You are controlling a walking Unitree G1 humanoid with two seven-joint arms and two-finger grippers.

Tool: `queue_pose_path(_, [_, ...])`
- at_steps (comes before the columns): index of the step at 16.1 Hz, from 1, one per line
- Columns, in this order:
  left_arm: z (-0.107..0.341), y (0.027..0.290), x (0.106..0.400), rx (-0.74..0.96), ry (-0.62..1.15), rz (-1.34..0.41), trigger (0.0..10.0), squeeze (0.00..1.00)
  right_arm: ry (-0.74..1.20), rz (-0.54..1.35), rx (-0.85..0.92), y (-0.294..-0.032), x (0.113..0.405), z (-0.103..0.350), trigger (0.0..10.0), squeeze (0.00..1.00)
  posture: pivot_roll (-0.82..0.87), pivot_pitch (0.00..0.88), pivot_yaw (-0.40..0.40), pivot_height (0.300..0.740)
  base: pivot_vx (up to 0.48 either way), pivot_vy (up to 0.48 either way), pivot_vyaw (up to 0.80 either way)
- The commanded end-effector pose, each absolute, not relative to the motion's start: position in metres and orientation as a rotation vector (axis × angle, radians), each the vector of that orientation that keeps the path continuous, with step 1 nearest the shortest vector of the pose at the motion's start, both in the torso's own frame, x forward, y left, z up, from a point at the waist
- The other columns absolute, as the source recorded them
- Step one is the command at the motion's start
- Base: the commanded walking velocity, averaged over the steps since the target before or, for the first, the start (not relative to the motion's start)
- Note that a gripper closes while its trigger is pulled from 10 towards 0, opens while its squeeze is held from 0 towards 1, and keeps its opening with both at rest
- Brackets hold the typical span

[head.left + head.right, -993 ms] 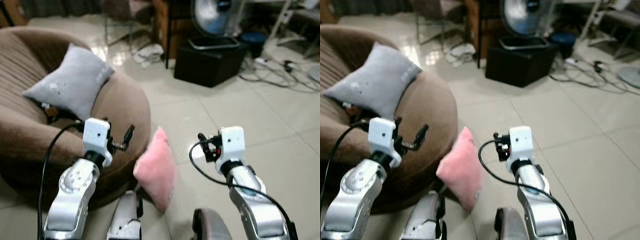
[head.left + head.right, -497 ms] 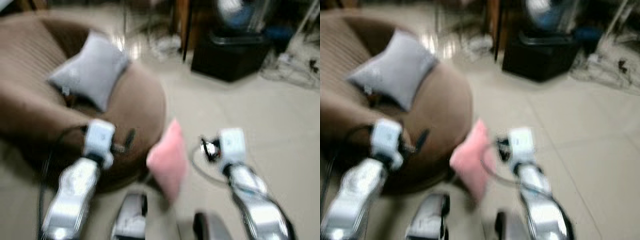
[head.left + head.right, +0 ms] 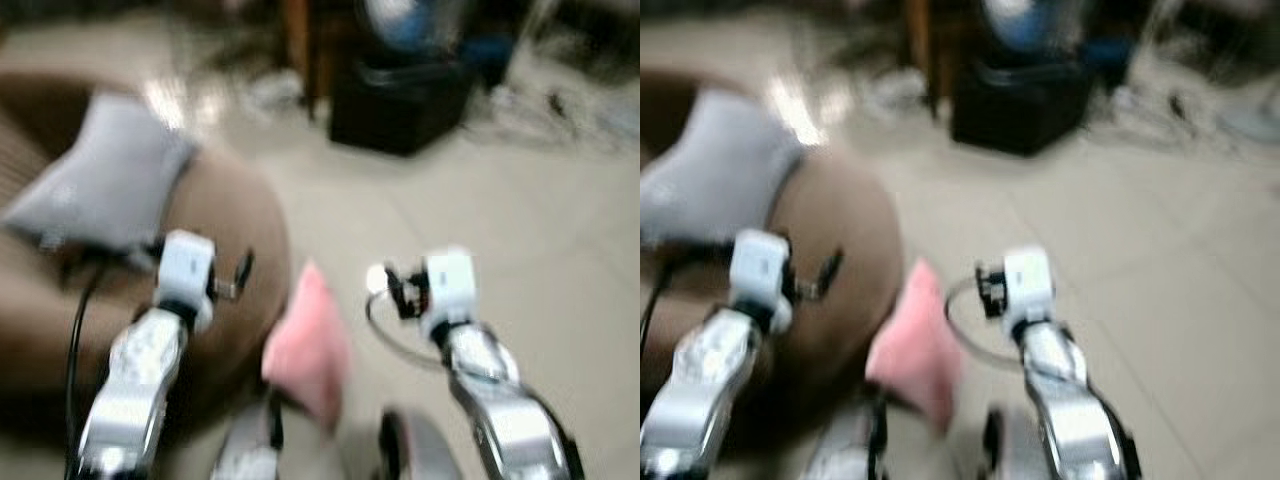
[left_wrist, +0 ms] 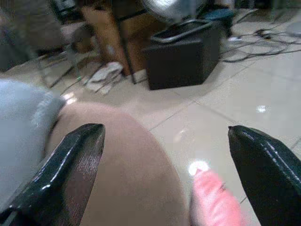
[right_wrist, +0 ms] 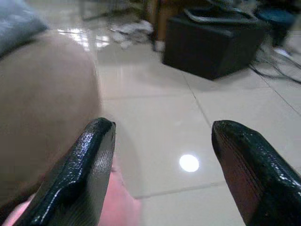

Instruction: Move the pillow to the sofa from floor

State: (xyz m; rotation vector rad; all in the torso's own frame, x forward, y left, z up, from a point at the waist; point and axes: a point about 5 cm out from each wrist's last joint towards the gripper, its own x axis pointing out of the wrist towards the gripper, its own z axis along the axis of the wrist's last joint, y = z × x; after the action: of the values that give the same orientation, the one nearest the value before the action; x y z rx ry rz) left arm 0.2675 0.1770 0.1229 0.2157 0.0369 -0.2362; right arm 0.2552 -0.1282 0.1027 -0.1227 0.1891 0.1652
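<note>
One pink pillow (image 3: 305,352) on the floor (image 3: 560,230), leaning against the brown sofa (image 3: 225,230). Looks soft and light, easy to squash; best pinched at a top corner. Left gripper (image 4: 164,174) and right gripper (image 5: 160,174) above it, both jaws wide, holding nothing.

Motion blur is smearing both head views under even indoor light.
The glossy pale tiled floor (image 5: 155,127) is throwing back round glare spots; the wrist views are staying sharper, though the soft pink pillow (image 4: 214,202) is lying out of focus.
</note>
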Motion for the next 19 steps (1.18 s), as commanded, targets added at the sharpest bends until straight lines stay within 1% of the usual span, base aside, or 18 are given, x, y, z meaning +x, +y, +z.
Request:
queue_pose_path(1, [0.1184,0.1715,0.2652,0.217,0.048,-0.253,10.0,0.00,0.218,0.142,-0.124,-0.1352,0.2530,0.0977,10.0,0.00,0.01,0.093,0.027,0.611,0.000,0.000,0.00])
queue_pose_path(2, [0.1203,0.1710,0.2649,0.205,0.031,-0.260,10.0,0.00,0.217,0.142,-0.122,-0.1352,0.2531,0.0978,10.0,0.00,0.01,0.093,0.027,0.601,0.000,0.000,0.00])
queue_pose_path(3, [0.1216,0.1703,0.2645,0.196,0.021,-0.268,10.0,0.00,0.216,0.142,-0.121,-0.1350,0.2531,0.0978,10.0,0.00,0.01,0.095,0.028,0.581,0.000,0.000,0.00])
queue_pose_path(8, [0.1177,0.1676,0.2655,0.202,0.026,-0.288,10.0,0.00,0.225,0.135,-0.120,-0.1363,0.2520,0.0959,10.0,0.00,0.01,0.097,0.032,0.536,0.000,0.000,0.00])
queue_pose_path(11, [0.1177,0.1645,0.2663,0.221,0.017,-0.318,10.0,0.00,0.232,0.136,-0.139,-0.1370,0.2516,0.0952,10.0,0.00,0.01,0.097,0.032,0.501,0.000,0.000,0.00])
queue_pose_path(14, [0.1179,0.1620,0.2694,0.231,0.007,-0.332,10.0,0.00,0.233,0.138,-0.135,-0.1370,0.2518,0.0944,10.0,0.00,0.01,0.095,0.033,0.496,0.089,0.000,0.00])
queue_pose_path(19, [0.1168,0.1634,0.2712,0.226,0.006,-0.325,10.0,0.00,0.236,0.140,-0.124,-0.1375,0.2517,0.0929,10.0,0.00,0.01,0.085,0.032,0.496,0.364,0.000,-0.73])
